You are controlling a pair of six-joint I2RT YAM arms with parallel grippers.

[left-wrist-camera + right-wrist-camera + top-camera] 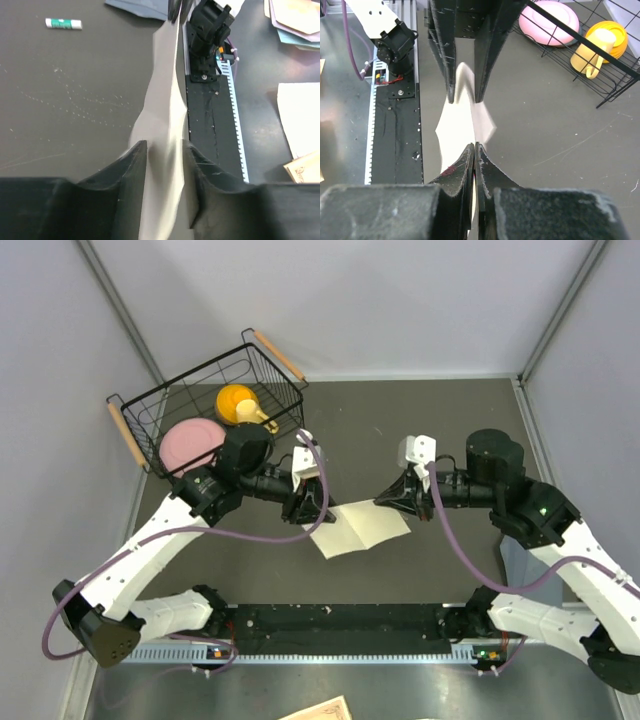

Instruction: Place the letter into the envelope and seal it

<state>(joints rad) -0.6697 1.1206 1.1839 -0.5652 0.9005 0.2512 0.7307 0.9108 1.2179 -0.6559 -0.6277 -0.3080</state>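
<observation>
The letter (362,528), a cream sheet, hangs high above the dark table between my two grippers. My right gripper (383,502) is shut on its right edge; in the right wrist view the jaws (474,146) are pinched flat on the letter (455,125). My left gripper (318,520) is at the sheet's left edge. In the left wrist view its jaws (164,146) stand apart, with the bowed letter (162,100) loose between them. A blue-grey corner of the envelope (142,7) shows past the sheet, and part of the envelope (515,560) lies under my right arm.
A black wire basket (215,405) at the back left holds a pink plate (190,443) and a yellow cup (240,403). A white-and-green glue stick (63,23) lies on the table. Spare cards and paper (300,115) sit beyond the black base rail (340,620).
</observation>
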